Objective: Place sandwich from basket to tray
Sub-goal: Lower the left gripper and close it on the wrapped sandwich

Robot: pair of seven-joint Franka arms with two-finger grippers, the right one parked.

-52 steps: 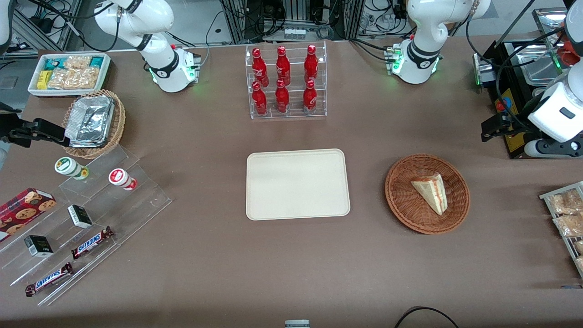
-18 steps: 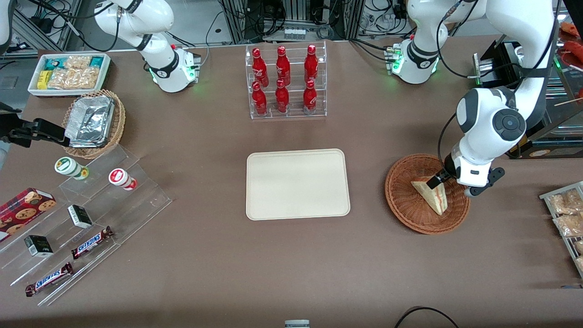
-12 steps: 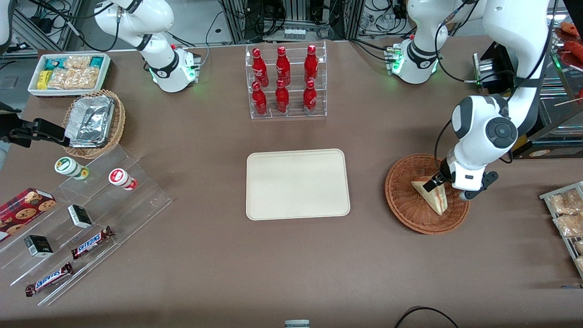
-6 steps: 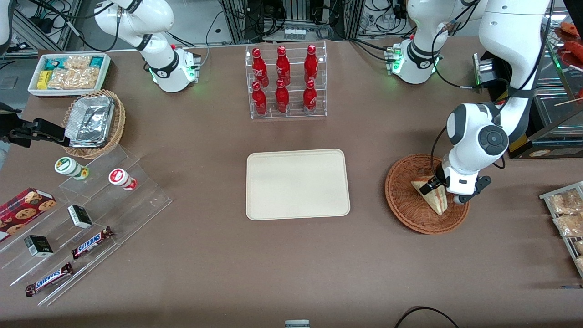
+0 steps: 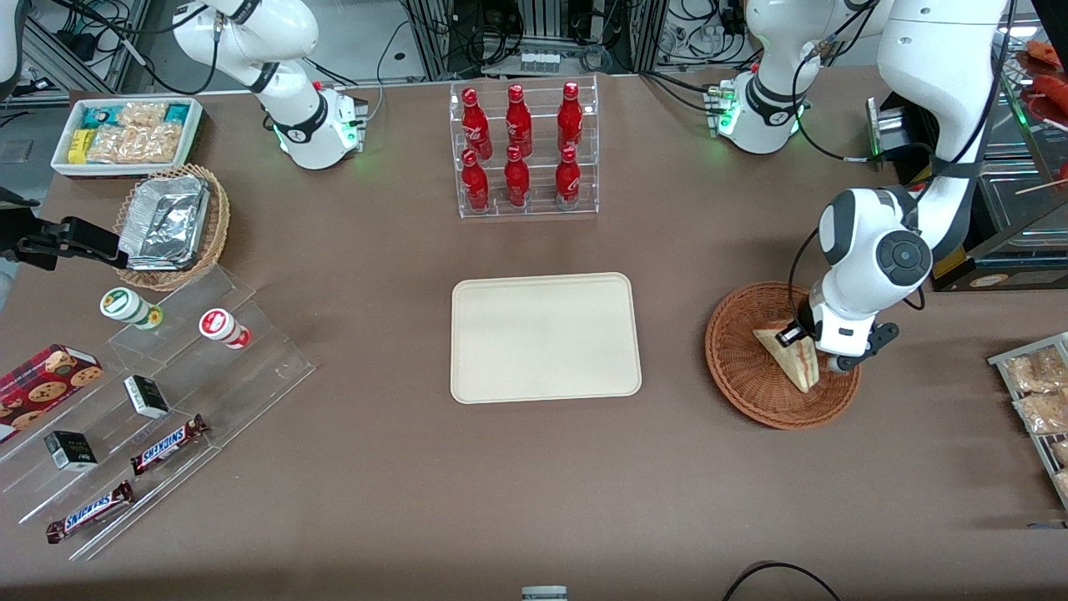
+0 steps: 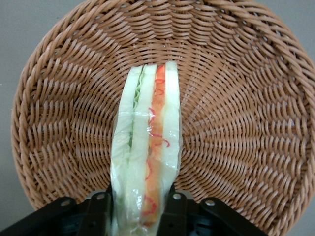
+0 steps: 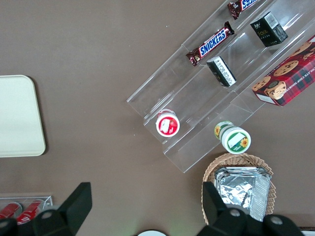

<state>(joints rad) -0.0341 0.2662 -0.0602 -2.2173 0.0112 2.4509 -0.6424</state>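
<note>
Sandwich (image 6: 146, 162): it lies in the brown wicker basket (image 5: 743, 384), wrapped in clear film, with its red and green stripes facing up at my wrist camera.

Pincer (image 6: 140, 209): it is down in the basket, at the wide end of the sandwich. One black finger (image 6: 98, 211) is on each side, right against the bread. I think I am squeezing the sandwich now, but it is not up off the basket yet.

Basket: it sits on the brown table toward my end, well apart from the tray.

Tray (image 5: 546, 337): flat, cream, with nothing on it. It waits in the middle of the table, nearer the front camera than the rack of red bottles (image 5: 521, 150).

Job so far: I am only at the grab. The lift, the carry and the put-down are all still to do.

Worry one: the film looks slippery. If my squeeze is too soft, the sandwich could slide out when I go up.

Worry two: the bread is soft. If I squeeze too hard, I could squash it flat.

Worry three: I hold only one end. The pointy end could droop and catch on the basket rim, and that could tip the basket or pull the sandwich loose.

Worry four: the trip to the tray is long. A quick swing could shake the sandwich onto the table.
</note>
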